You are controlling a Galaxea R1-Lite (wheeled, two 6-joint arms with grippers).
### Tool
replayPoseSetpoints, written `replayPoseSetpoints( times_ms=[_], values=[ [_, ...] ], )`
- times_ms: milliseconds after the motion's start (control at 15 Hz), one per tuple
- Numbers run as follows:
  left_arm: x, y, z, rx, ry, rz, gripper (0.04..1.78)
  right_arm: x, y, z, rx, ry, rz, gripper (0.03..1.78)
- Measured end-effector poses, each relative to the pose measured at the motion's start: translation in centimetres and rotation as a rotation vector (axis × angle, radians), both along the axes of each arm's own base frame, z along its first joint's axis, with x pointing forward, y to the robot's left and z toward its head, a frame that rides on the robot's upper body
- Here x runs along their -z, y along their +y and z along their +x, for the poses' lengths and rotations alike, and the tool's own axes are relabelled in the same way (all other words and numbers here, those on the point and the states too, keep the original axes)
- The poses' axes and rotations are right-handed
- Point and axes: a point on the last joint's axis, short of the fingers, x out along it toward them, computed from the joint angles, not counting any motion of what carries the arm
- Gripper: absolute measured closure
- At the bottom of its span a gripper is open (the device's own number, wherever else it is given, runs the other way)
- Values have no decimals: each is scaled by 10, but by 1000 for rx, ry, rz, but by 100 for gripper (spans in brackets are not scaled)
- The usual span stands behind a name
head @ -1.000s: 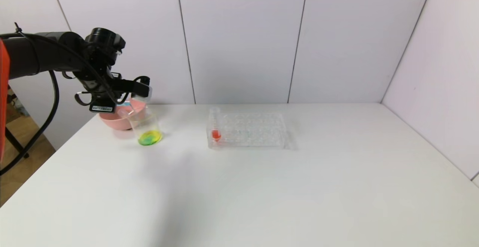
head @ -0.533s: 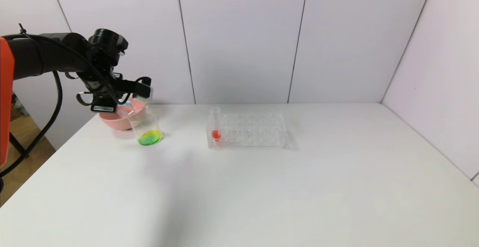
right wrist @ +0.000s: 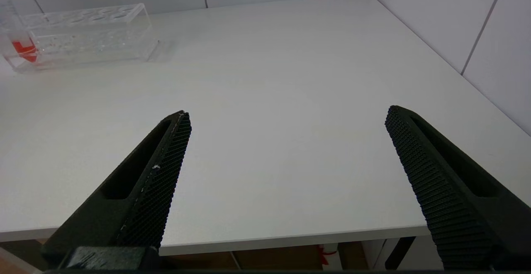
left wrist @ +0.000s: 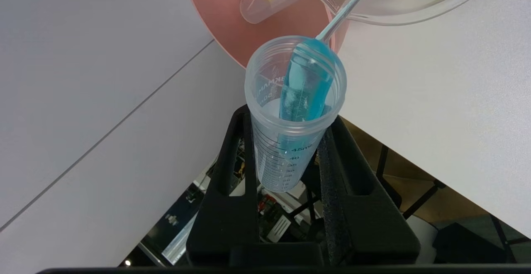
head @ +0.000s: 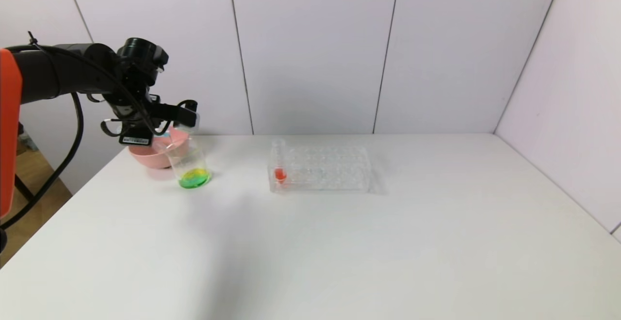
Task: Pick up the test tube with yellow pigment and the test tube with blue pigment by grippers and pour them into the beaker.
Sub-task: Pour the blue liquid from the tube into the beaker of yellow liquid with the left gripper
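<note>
While the right gripper (right wrist: pixel 286 120) gapes wide, the left gripper (left wrist: pixel 290 141) clamps the blue-pigment test tube (left wrist: pixel 296 99), streaming into the beaker (head: pixel 188 162).

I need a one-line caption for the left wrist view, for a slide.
Left claw holds a tilted tube, pouring a thin stream of blue liquid into the beaker.

Bright, even, diffuse light fills all views. The white counter (head: pixel 339 242) shows a faint broad grey shadow at front left and soft shadows beside the beaker (head: pixel 190 165) and clear rack (head: pixel 320 168). No harsh glare. Head view slightly soft; the wrist views are sharp up close.
</note>
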Motion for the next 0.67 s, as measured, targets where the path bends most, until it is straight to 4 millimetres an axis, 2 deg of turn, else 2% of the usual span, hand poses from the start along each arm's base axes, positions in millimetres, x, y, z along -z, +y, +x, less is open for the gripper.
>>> replayPoseSetpoints(
  times_ms=[667],
  values=[
    [0,-3,0,-14,-2,16,138,0,0,0,0,0,0,10]
  ],
)
